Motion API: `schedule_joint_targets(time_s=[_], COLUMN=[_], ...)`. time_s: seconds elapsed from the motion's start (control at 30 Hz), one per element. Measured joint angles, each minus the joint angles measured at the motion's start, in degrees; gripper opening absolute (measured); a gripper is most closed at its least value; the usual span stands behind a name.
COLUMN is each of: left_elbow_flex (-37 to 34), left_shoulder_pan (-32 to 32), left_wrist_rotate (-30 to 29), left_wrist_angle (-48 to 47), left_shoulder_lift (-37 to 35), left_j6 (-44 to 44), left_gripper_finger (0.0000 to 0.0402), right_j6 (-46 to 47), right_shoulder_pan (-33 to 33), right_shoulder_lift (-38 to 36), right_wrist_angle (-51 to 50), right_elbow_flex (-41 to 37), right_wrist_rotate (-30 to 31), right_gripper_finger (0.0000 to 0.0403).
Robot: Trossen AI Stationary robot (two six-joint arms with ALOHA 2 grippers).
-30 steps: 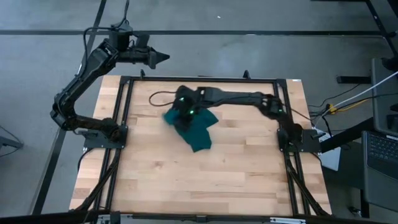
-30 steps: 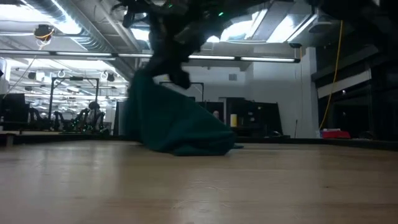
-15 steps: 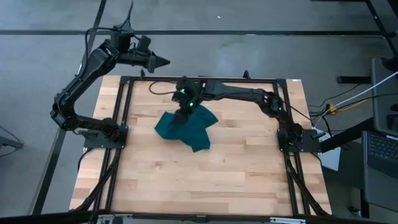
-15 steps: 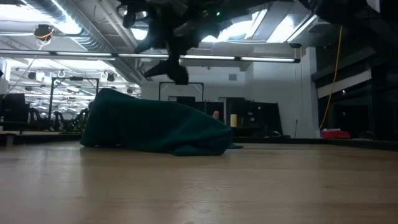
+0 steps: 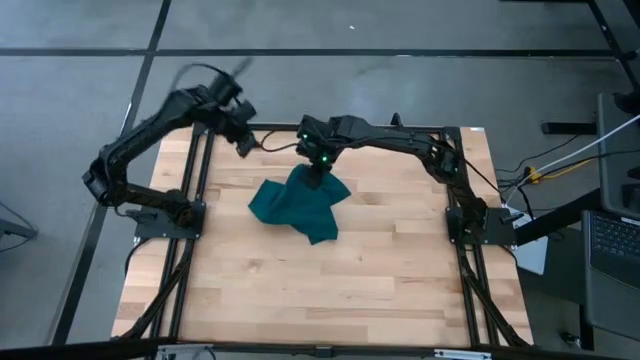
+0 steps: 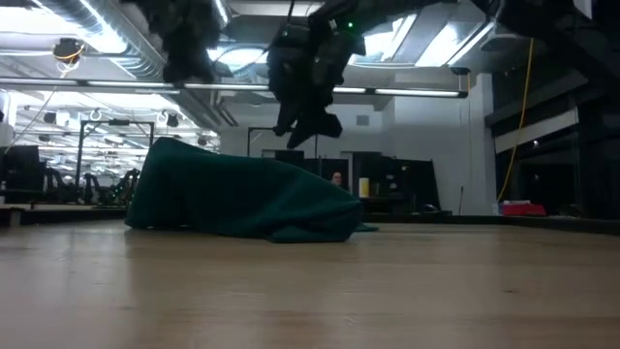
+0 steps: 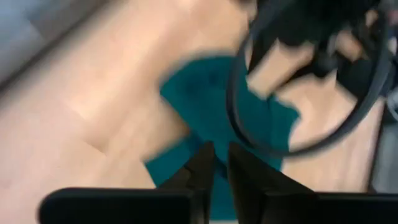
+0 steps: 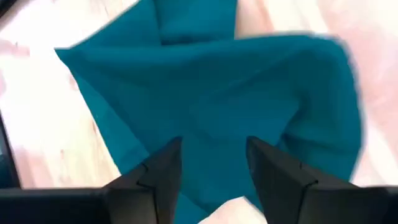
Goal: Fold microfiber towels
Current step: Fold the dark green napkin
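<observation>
Wooden table [image 5: 300, 290] | crumpled towel [image 5: 298, 205] | right end effector [image 5: 318, 178] empty, parted | left end effector [image 7: 216, 163] narrow

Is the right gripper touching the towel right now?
Apart. The low view shows the right gripper hanging clear above the teal towel, with background visible between them. Its fingers are open, holding nothing.

One teal towel [image 5: 298, 205] is lying on one wooden counter [image 5: 330, 280], and two dark arms are reaching over it.
</observation>
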Motion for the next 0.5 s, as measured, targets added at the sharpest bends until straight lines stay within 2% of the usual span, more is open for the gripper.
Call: schedule_joint_targets(time_s=[0.1,0.23,0.33,0.43,0.5], left_elbow_flex=[-6.6,-15.0,-20.1,-25.1,-28.1], left_shoulder_pan=[-2.6,-6.5,-9.5,-12.2,-13.6], left_wrist_rotate=[2.4,2.2,3.4,4.0,4.0], left_wrist_angle=[-0.2,0.6,4.3,12.2,17.9], left_shoulder_lift=[0.3,0.3,0.3,0.3,0.6], left_j6=[0.2,0.3,-1.3,-4.9,-7.9], left_gripper_finger=[0.0072,0.01,0.0111,0.0113,0.0112], right_j6=[0.2,-0.3,0.2,1.4,2.5], right_shoulder_pan=[0.4,2.6,4.0,4.5,4.5], right_shoulder_lift=[-0.2,-0.4,-0.6,-0.6,-0.6], right_wrist_angle=[0.4,0.7,3.0,5.9,7.3], right_elbow_flex=[-2.7,-5.8,-7.0,-8.5,-10.0], right_wrist_rotate=[-2.2,-2.9,-3.5,-2.3,-0.9], right_gripper_finger=[0.0165,0.0153,0.0136,0.01,0.006])
